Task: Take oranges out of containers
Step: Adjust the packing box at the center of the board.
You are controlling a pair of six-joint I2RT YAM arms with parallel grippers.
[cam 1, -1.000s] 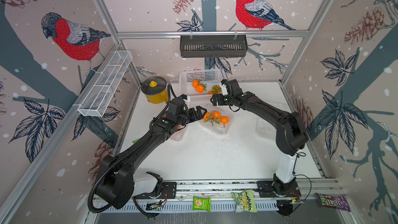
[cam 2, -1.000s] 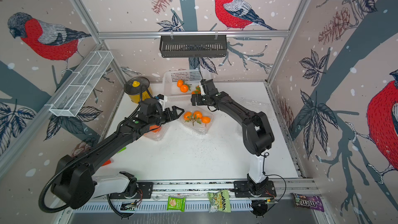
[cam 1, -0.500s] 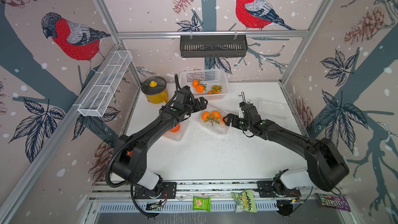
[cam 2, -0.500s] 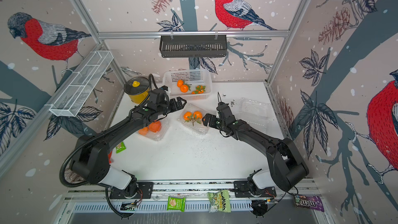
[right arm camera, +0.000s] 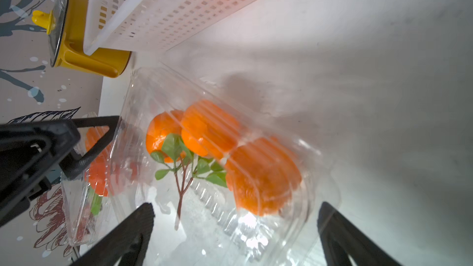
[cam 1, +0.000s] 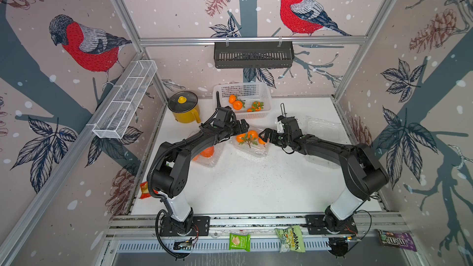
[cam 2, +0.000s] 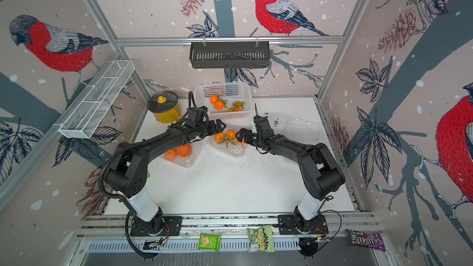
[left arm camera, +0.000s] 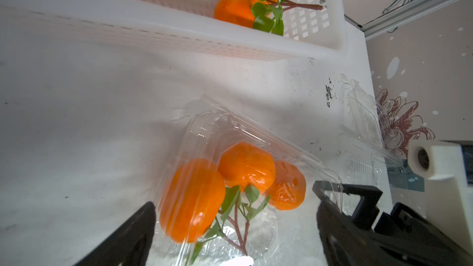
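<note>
In both top views a white tabletop [cam 1: 243,190] sits inside an aluminium-framed booth papered with red-breasted birds and pine cones; a black slotted shelf [cam 1: 253,55] hangs on the back rail and a white wire rack [cam 1: 125,98] on the side wall; a yellow lidded pot [cam 1: 184,110] stands beside a white perforated plastic basket [cam 1: 240,89] that holds several small fruits; in front of the basket lies the middle clear plastic clamshell box [cam 1: 257,153] with three small leafy-stemmed oranges [cam 1: 252,134] inside; a second clear clamshell box [cam 2: 188,162] under the left arm holds larger plain oranges [cam 2: 184,149]; a third clear box [cam 1: 323,127] lies near the right wall; the left gripper [cam 1: 243,126] and right gripper [cam 1: 264,134] flank the middle box, both spread wide and holding nothing

In the left wrist view its black fingers [left arm camera: 138,226] stand apart on either side of the middle box; the glossy fruit shows through ribbed plastic

In the right wrist view its fingers [right arm camera: 128,234] are equally wide around the same box, apart from it; the fruit is blurred

A second earlier the right gripper was up at the basket's front rim; it has since swung back to the middle box; the left gripper has stayed near that box
</note>
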